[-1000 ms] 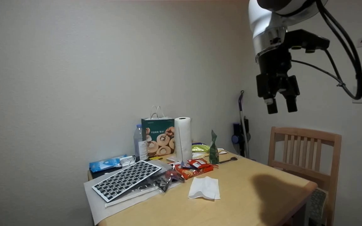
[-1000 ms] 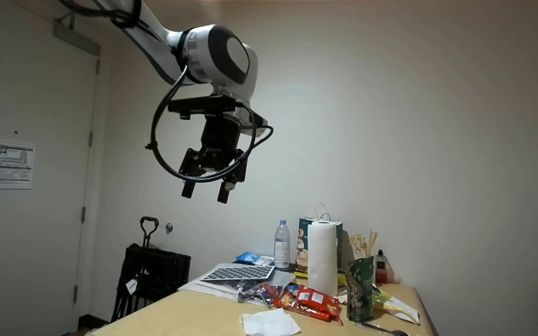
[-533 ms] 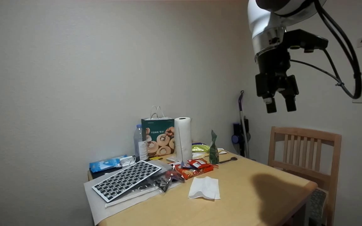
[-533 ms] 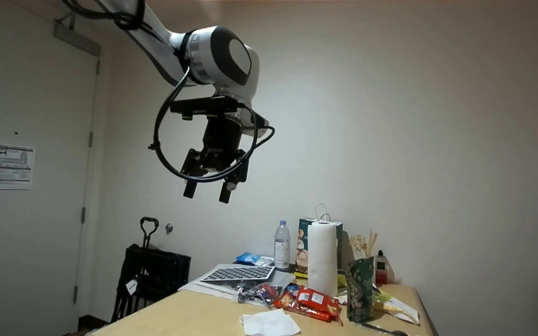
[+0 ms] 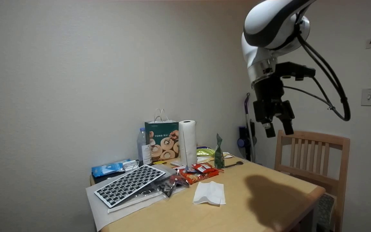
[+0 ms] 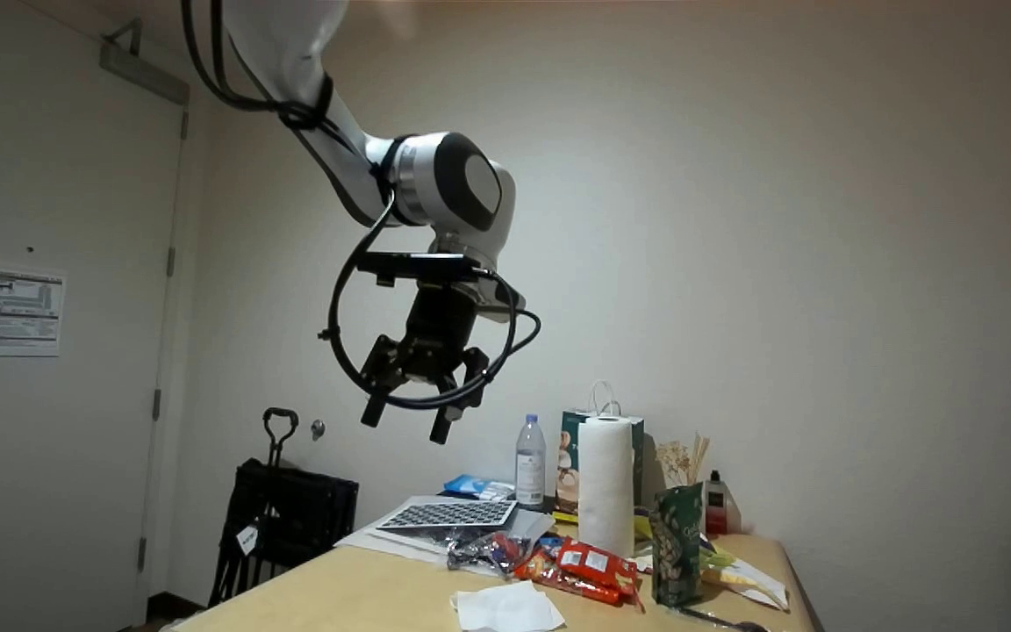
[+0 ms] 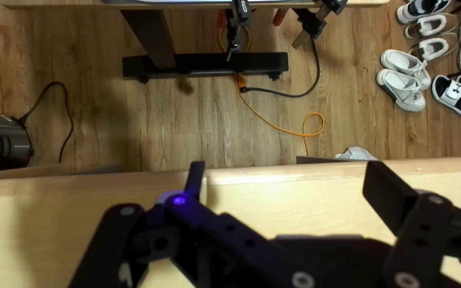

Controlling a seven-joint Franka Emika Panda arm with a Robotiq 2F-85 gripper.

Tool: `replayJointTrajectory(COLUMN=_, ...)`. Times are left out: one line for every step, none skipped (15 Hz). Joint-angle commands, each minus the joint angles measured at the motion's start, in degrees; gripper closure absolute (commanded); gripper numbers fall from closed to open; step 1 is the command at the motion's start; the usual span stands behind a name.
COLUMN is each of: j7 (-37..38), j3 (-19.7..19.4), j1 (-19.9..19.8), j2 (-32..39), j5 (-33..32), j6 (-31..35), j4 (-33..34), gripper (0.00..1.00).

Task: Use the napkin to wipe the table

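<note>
In an exterior view, the napkin (image 5: pixel 209 192) lay on the table (image 5: pixel 233 206), keyboard (image 5: pixel 129 185) to its left, paper towel roll (image 5: pixel 190 141) behind.

A home: white shoes (image 7: pixel 402 91), paper-towel roll (image 6: pixel 606 487)

In an exterior view, a napkin (image 5: pixel 209 193) lies on the wooden table (image 5: pixel 179 216); above right, the Robotiq gripper (image 5: pixel 279 130) gapes.
</note>
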Motion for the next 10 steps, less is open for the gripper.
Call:
replayJointTrajectory(j7=-5.03, j3=-0.66, j1=-0.04, j2=5.64, j5=-0.53, j6=-2.11, j4=2.27, gripper=0.0)
replayJointTrajectory(j7=-5.72, j3=-0.68, j1=-0.27, j2=5.46, j5=-2.19, j6=-3.1, j4=1.79, gripper=0.0)
replayJointTrajectory(j7=-2.95, j3=-0.29, j1=-0.08, j2=4.71, j5=-0.66, j6=-0.87, j4=0.9, gripper=0.0)
replayJointTrajectory(j7=-3.16, j3=-0.34, j1=-0.12, j2=5.46, j5=-0.76, j6=-0.89, j4=0.92, gripper=0.0)
replayJointTrajectory(j7=-3.16, j3=-0.32, j1=-0.12, j2=5.7, j5=-0.76, j6=-0.82, j4=0.93, gripper=0.0)
replayJointTrajectory(j7=-3.16, j3=-0.31, j1=-0.12, j2=5.65, j5=-0.76, j6=-0.82, j4=0.95, gripper=0.0)
replayJointTrajectory(j7=-3.16, j3=-0.27, j1=-0.09, j2=5.55, j5=-0.76, j6=-0.83, j4=0.97, gripper=0.0)
replayJointTrajectory(j7=-3.16, j3=-0.27, j1=-0.09, j2=5.46, j5=-0.76, j6=-0.83, j4=1.0, gripper=0.0)
replayJointTrajectory(j7=-1.14, j3=0.09, j1=0.19, j2=7.21, j5=0.37, j6=-0.16, j4=2.05, gripper=0.0)
replayJointTrajectory(j7=-0.66, j3=0.42, j1=0.65, j2=10.27, j5=2.94, j6=-0.49, j4=4.18, gripper=0.0)
